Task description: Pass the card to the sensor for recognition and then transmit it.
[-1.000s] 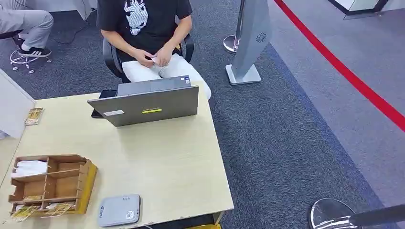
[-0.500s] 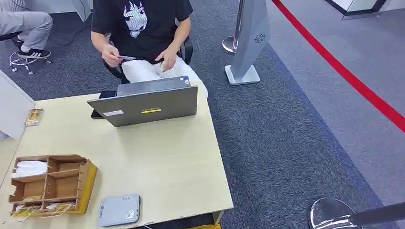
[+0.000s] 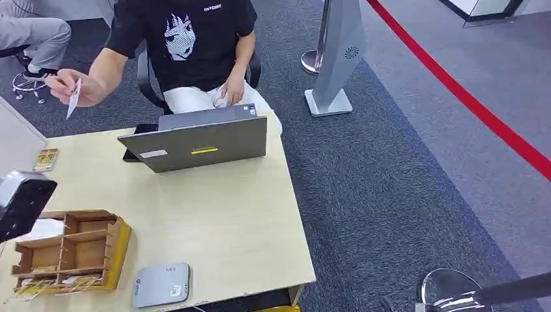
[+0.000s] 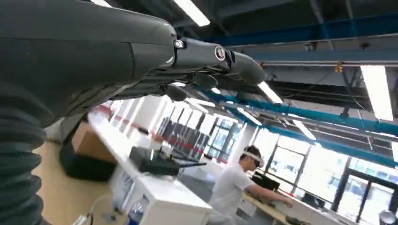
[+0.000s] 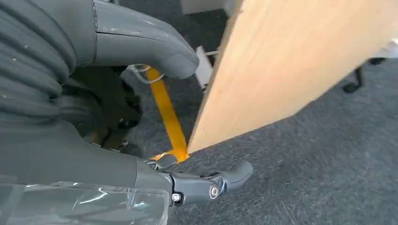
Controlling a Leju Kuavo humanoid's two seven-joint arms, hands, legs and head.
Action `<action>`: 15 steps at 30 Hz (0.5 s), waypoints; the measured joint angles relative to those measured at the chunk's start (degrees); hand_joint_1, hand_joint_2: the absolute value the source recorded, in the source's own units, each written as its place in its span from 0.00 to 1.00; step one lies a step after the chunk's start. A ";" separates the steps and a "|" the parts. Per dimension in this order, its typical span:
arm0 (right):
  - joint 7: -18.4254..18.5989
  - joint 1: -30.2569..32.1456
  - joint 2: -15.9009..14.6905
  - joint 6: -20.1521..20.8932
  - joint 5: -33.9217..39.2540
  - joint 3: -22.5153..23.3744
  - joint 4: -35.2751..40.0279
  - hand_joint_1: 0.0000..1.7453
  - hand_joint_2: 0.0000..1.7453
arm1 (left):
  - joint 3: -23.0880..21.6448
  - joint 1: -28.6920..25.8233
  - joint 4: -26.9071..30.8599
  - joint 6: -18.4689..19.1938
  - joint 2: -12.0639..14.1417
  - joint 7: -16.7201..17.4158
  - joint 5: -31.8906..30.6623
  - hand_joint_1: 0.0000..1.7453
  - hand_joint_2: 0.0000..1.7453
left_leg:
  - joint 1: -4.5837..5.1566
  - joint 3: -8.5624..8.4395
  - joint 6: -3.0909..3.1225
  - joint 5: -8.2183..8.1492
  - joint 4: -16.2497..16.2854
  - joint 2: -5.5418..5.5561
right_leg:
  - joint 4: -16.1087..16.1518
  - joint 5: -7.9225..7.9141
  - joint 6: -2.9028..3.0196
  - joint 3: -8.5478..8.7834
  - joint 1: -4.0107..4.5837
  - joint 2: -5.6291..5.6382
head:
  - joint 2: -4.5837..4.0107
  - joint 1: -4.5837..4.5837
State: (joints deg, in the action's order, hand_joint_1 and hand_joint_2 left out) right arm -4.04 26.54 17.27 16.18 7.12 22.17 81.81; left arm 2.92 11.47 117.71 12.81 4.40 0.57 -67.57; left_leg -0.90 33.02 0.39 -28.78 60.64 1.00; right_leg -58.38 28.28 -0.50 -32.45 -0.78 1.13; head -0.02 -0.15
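Observation:
A seated person in a black shirt holds a small white card [image 3: 73,97] out over the table's far left corner, pinched in one hand. The dark end of my left arm [image 3: 23,203] rises at the left edge, above the wooden organizer and well short of the card. My left hand [image 4: 202,65] has its fingers stretched out with nothing in them. The grey flat sensor [image 3: 161,285] lies at the table's near edge. My right hand [image 5: 94,122] hangs beside the table's edge, thumb and fingers apart, holding nothing.
A grey laptop [image 3: 198,140] stands open at the far side of the wooden table [image 3: 234,221], with a dark phone beside it. A wooden organizer [image 3: 71,250] with cards sits near left. A barrier post base [image 3: 448,289] and a grey stand [image 3: 338,58] are on the carpet at right.
The person has moved the card from their lap out to the left, over the table corner. My left arm has come up into the head view at the left edge.

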 joint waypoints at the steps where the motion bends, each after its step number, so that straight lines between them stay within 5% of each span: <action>1: -0.17 -0.59 0.00 0.74 -1.05 0.61 -0.83 0.00 1.00 | -1.70 2.45 -3.41 -0.17 1.46 0.20 -2.14 0.00 1.00 | 0.00 0.02 0.00 0.01 0.00 0.00 | 0.00 -0.02 -0.01 0.04 0.00 0.00 | 0.00 0.00; 5: -0.17 -2.01 0.00 1.99 -2.77 2.29 -2.99 0.00 1.00 | -6.26 8.46 -13.40 -0.26 5.48 0.48 -5.08 0.00 1.00 | 0.02 0.08 -0.03 0.04 0.00 -0.24 | -0.02 -0.14 -0.03 0.01 -0.03 0.32 | 0.00 0.02; 12: -0.79 -3.05 0.00 2.42 -3.86 3.56 -5.72 0.00 1.00 | -8.39 11.74 -20.88 -1.51 7.23 0.48 -7.24 0.00 1.00 | 0.03 0.25 -0.03 0.03 0.01 -0.28 | 0.00 -0.14 -0.04 -0.11 -0.03 0.36 | 0.00 0.00; 13: -0.79 -3.07 0.00 2.38 -3.95 3.58 -5.85 0.00 1.00 | -8.49 11.82 -21.23 -1.66 7.23 0.48 -7.57 1.00 1.00 | 0.02 0.26 -0.03 0.03 0.01 -0.29 | 0.00 -0.14 -0.04 -0.13 -0.03 0.36 | -0.02 0.02; 15: -0.85 -3.19 0.00 2.20 -4.47 3.63 -6.18 0.00 1.00 | -8.85 11.94 -21.97 -2.10 7.29 0.46 -8.22 1.00 1.00 | 0.02 0.28 -0.03 0.03 0.01 -0.30 | 0.00 -0.14 -0.04 -0.14 -0.02 0.35 | 0.00 0.02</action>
State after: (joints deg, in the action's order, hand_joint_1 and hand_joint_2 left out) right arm -4.90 23.34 17.27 18.38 2.65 25.79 75.63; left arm -5.92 23.41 95.74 10.71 11.69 1.03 -75.80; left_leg -0.88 33.29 0.36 -28.75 60.65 0.71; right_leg -58.38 28.14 -0.54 -32.59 -0.81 1.48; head -0.02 -0.13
